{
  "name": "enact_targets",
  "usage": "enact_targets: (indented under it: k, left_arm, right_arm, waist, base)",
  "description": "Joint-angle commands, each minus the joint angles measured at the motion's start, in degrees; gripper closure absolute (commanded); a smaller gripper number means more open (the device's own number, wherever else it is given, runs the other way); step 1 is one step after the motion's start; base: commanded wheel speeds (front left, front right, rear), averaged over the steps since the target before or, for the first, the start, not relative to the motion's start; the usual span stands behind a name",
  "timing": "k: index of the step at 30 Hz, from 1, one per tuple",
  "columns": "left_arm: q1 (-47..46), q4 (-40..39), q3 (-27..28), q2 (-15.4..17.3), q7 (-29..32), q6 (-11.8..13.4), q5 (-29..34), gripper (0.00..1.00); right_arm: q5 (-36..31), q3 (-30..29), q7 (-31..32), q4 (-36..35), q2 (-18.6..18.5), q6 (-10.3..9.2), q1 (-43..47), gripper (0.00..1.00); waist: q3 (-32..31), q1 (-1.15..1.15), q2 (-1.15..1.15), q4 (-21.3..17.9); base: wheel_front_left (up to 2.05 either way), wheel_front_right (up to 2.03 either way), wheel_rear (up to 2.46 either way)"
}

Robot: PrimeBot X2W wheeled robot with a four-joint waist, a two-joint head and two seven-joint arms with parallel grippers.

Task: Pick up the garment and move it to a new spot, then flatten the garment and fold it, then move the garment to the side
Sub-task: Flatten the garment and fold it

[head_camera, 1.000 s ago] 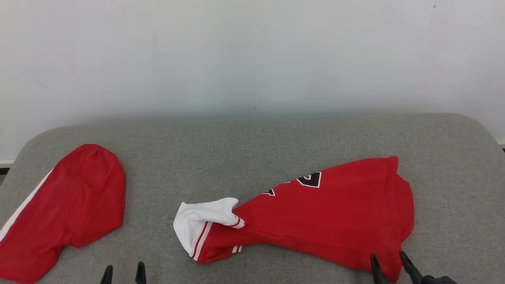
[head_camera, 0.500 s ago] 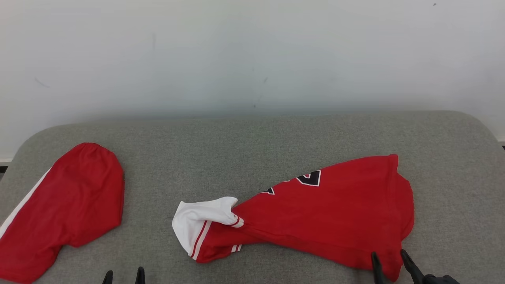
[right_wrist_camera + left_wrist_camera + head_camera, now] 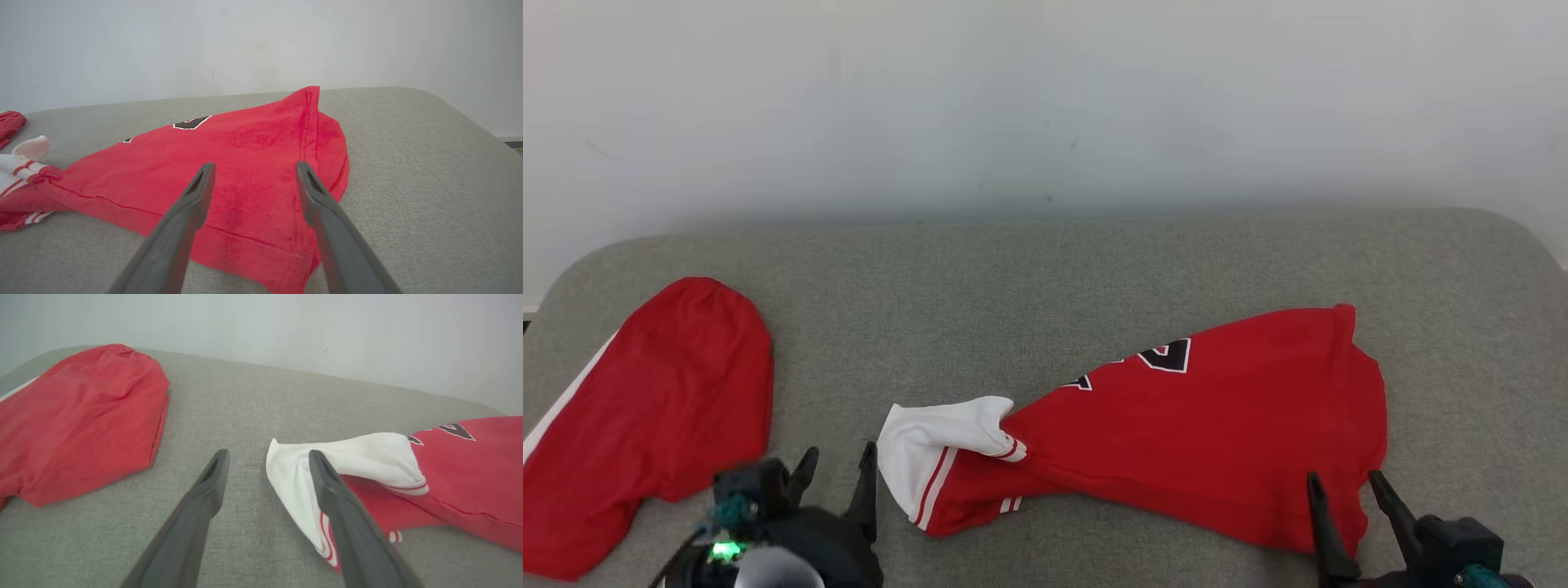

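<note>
Grey cushion (image 3: 1045, 269) | red jersey (image 3: 1217, 441) right, red garment (image 3: 654, 408) left | left claw (image 3: 840, 449), right claw (image 3: 1342, 475) both spread at jersey ends

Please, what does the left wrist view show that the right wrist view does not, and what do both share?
Left wrist view, not the right: the open left gripper by the white sleeve, and the second red garment spread wide. Right wrist view, not the left: the open right gripper at the hem of the red jersey, and the rounded end of the grey cushion. Both: the jersey with black lettering, the sleeve, the cushion, the pale wall; of the second garment the right wrist view has a mere scrap.
</note>
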Motion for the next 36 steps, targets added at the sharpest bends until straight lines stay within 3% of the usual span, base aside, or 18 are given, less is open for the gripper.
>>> enact_targets:
  k: [1, 4, 13, 22, 23, 24, 25, 26, 32, 36]
  left_arm:
    - [-2.4, 1.8, 0.1, 0.1, 2.8, 0.7, -0.9, 0.00]
    - [-7.9, 6.4, -0.1, 0.2, 8.7, 1.6, -1.3, 0.00]
    - [-17.2, 16.2, -1.3, 2.6, 18.9, 4.6, 0.5, 0.00]
    - [-19.0, 20.7, -4.3, 4.2, 27.1, 3.2, 1.6, 0.00]
    - [-18.9, 21.0, -4.5, 4.4, 28.1, 2.8, 1.5, 0.10]
    - [-19.0, 21.4, -4.5, 4.6, 29.0, 2.6, 1.2, 0.79]
    - [-19.0, 21.4, -4.5, 4.6, 29.0, 2.6, 1.2, 0.79]
    - [-19.1, 21.5, -4.6, 4.8, 30.0, 2.0, 0.8, 1.00]
    - [-20.9, 18.6, -3.5, 8.0, 33.2, -0.3, -1.7, 1.00]
    - [-20.5, 15.4, -2.7, 9.8, 34.8, -0.5, -2.5, 1.00]
  right_arm:
    - [-0.2, 0.4, 0.2, -0.4, 0.0, 0.06, -0.9, 0.00]
    - [-0.3, 1.6, 0.2, -0.9, 0.0, 0.06, -2.0, 0.00]
    - [1.2, 5.1, -0.6, -0.1, 0.0, 0.06, -3.8, 0.00]
    - [2.2, 6.3, -2.0, 1.2, 0.0, 0.06, -5.1, 0.00]
    - [2.3, 6.4, -2.0, 1.3, 0.0, 0.06, -5.2, 0.00]
    - [2.3, 6.4, -2.0, 1.4, 0.0, 0.06, -5.4, 0.00]
    - [2.3, 6.4, -2.0, 1.4, 0.0, 0.06, -5.4, 0.00]
    - [2.4, 6.3, -1.9, 1.4, 0.0, 0.06, -5.6, 0.00]
    - [3.2, 3.8, 2.9, 0.0, 0.0, 0.06, -4.7, 0.00]
    - [4.2, 2.7, 8.7, -1.6, 0.0, 0.06, -3.0, 0.00]
  waist:
    - [1.4, 0.00, -0.01, -1.1]
    - [3.1, 0.00, -0.01, -2.6]
    - [7.5, 0.00, -0.01, -7.0]
    - [9.4, 0.00, -0.01, -9.2]
    - [9.6, 0.00, -0.01, -9.3]
    - [9.8, 0.00, -0.01, -9.5]
    - [9.8, 0.00, -0.01, -9.5]
    - [10.0, 0.00, -0.01, -9.6]
    - [11.3, 0.00, -0.01, -9.9]
    - [11.6, 0.00, -0.01, -9.9]
  base:
    - [0.00, 0.00, 0.00]
    - [0.00, 0.00, 0.00]
    - [0.00, 0.00, 0.00]
    - [0.00, 0.00, 0.00]
    - [0.00, 0.00, 0.00]
    - [0.00, 0.00, 0.00]
    - [0.00, 0.00, 0.00]
    - [0.00, 0.00, 0.00]
    - [0.00, 0.00, 0.00]
    - [0.00, 0.00, 0.00]
